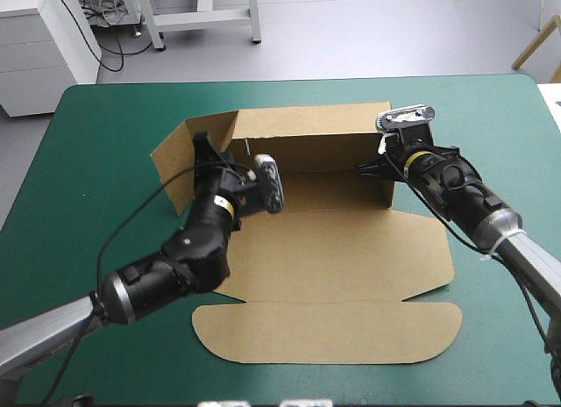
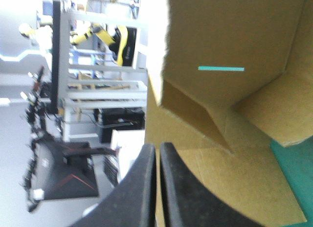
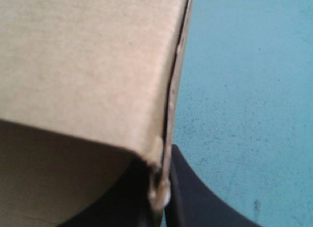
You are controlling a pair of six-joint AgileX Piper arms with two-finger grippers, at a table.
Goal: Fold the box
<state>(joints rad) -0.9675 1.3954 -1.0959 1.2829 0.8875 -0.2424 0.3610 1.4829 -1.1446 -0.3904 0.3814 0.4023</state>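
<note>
While the right gripper pinches thin board, tearing or creasing looks like the main risk. The right gripper (image 1: 383, 154) holds an end wall of the box (image 1: 351, 240), so any pull or uneven push would strain the folds.

Second risk: the left end wall splays outward toward the table's (image 1: 96, 117) left edge and is not yet square. Swung in carelessly, it could catch on the back wall and buckle.

Third risk: slip. The right fingers grip only the wall's upper edge, so they have little purchase.

Box position: mid-table. Back wall raised on the far side, right end wall upright, floor flat. Lid and its rounded flap lie flat toward the near edge.

Left arm: enters from the near-left corner, forearm angled toward the far edge, wrist rolled. Fingers are all but together, with nothing between them.

Right arm: reaches in from the table's right edge, wrist about level with the wall top. Fingers are clamped on the right wall's edge, board visible between them.
</note>
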